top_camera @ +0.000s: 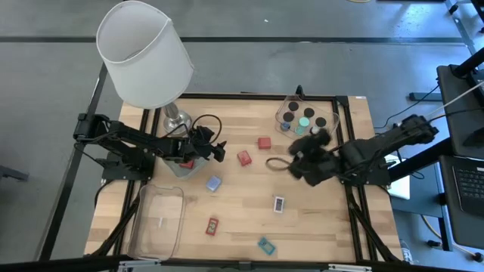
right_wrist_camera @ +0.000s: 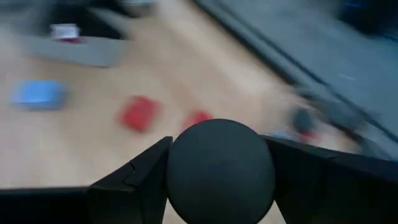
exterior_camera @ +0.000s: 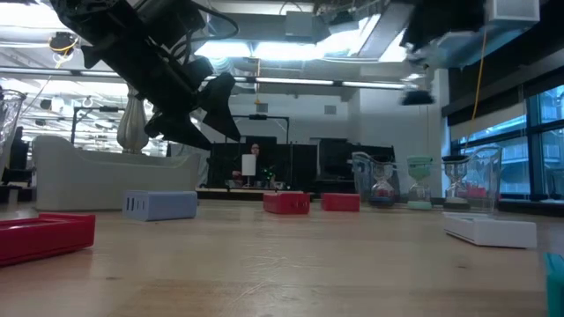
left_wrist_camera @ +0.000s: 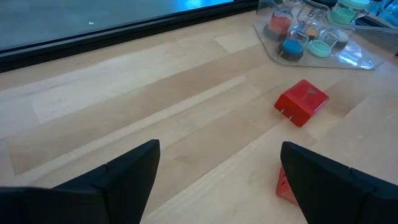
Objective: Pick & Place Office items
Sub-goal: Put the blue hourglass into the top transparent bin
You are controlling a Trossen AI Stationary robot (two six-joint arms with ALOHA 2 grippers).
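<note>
My right gripper (top_camera: 302, 156) hangs above the table's right middle, shut on a dark round piece (right_wrist_camera: 219, 169) that fills the right wrist view. My left gripper (left_wrist_camera: 217, 180) stands open above the wood at the left middle, empty. In front of it lie two red blocks (top_camera: 264, 142) (top_camera: 244, 157), flat on the table. A blue block (top_camera: 214, 183), a white-labelled bit (top_camera: 278, 203), a small red piece (top_camera: 212, 224) and a teal bit (top_camera: 265, 245) lie nearer the front. Several round caps stand in a clear tray (top_camera: 330, 113) at the far right. My right gripper pinches the dark round piece by its two opposite sides (right_wrist_camera: 176, 169) between its two fingers. The fingers slant downward, and the piece is lifted clear of the table.
A white-shaded lamp (top_camera: 144, 53) stands at the far left, its base (top_camera: 175, 119) just behind my left arm. A second clear tray (top_camera: 159, 219) sits at the near left. Bare wood lies between the scattered pieces at the table's middle and front.
</note>
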